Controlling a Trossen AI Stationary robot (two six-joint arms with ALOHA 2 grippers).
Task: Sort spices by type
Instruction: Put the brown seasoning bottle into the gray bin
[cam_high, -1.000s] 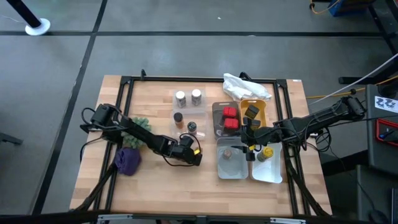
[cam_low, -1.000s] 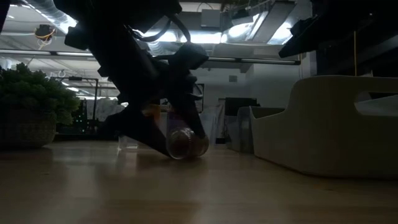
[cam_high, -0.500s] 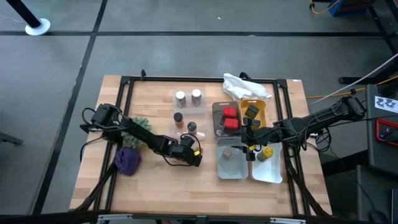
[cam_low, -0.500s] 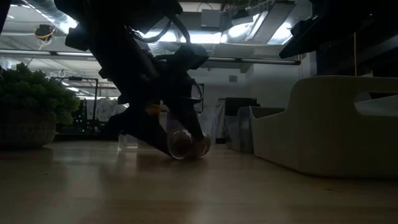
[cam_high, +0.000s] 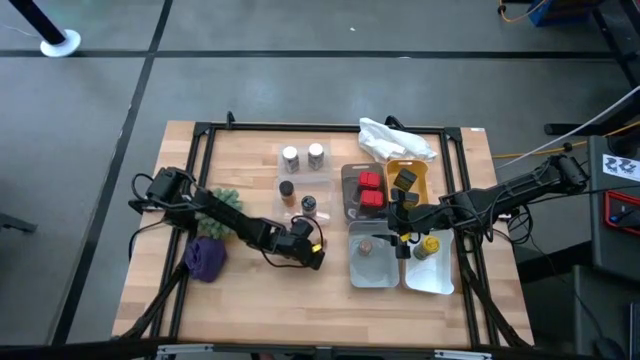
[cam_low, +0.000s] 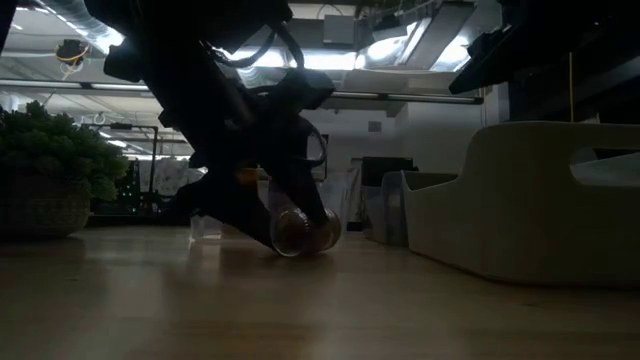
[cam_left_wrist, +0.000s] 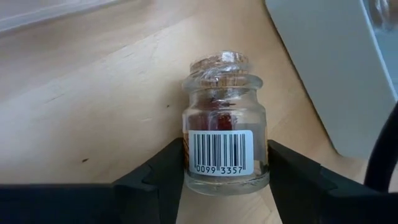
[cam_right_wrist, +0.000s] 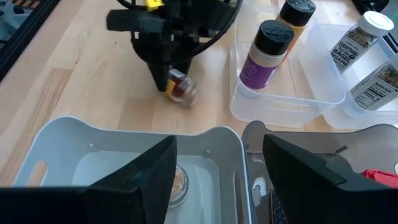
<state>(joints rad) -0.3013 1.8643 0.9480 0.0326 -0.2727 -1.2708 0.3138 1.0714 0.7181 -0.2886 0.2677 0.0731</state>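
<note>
Pick-up step: left gripper (cam_left_wrist: 225, 180) closed on small corked jar (cam_left_wrist: 224, 146), lying low on bench (cam_left_wrist: 93, 93) beside grey tray (cam_left_wrist: 336, 68). Next, probably lift and carry over. Right gripper (cam_right_wrist: 214, 165) open above tray, waiting.

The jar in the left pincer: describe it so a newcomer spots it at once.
On the light wooden table, just left of the grey plastic tray, the left pincer grips a small clear glass jar. Unlike the upright capped jars nearby, it is tipped over, cork-stoppered, holds red bits and carries a white barcode label.
</note>
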